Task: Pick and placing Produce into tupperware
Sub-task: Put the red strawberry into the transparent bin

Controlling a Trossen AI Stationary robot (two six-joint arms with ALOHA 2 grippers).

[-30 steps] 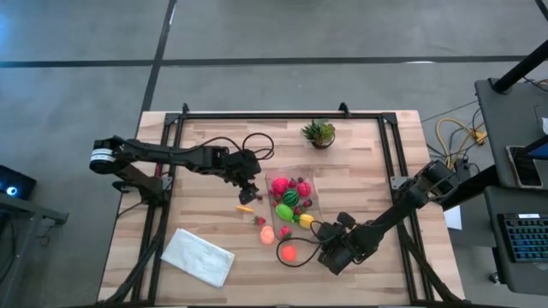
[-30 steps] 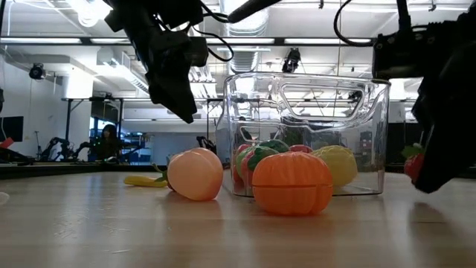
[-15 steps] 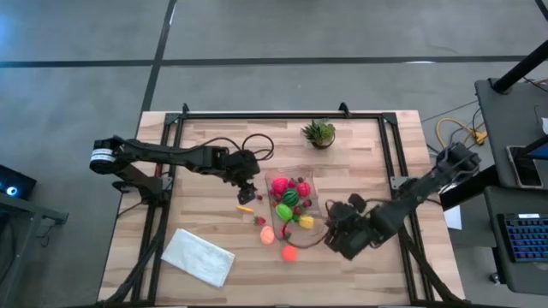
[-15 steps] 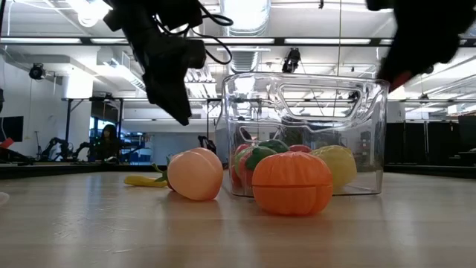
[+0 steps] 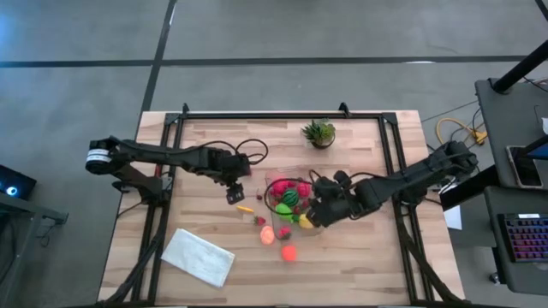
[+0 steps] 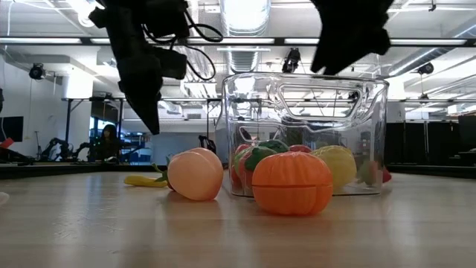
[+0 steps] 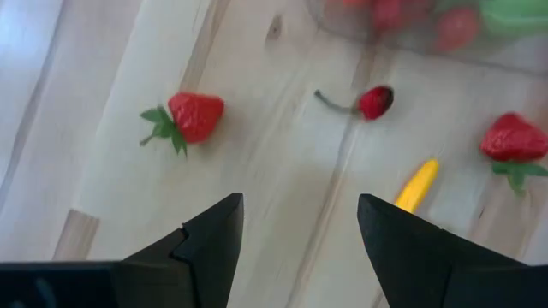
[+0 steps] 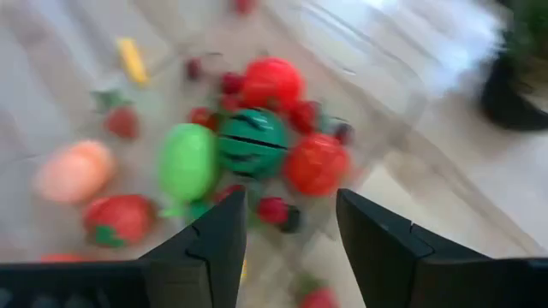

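The tupperware [image 5: 294, 195] sits mid-table and already holds several pieces of produce: a striped melon [image 8: 250, 140], a lime fruit [image 8: 188, 161] and red ones. Still out on the wood, just beside it, lie a peach [image 6: 195, 173], an orange pumpkin [image 6: 291, 182], a yellow banana [image 7: 416, 185], a cherry [image 7: 373, 102] and strawberries [image 7: 193, 116]. The right gripper [image 5: 318, 208] hovers over the tub's near edge, fingers apart with nothing visible between them. The left gripper [image 5: 235, 191] hangs over the loose strawberries, fingers spread and empty. The plant [image 5: 318, 133] and cloth [image 5: 198, 256] lie well apart, leaving room.
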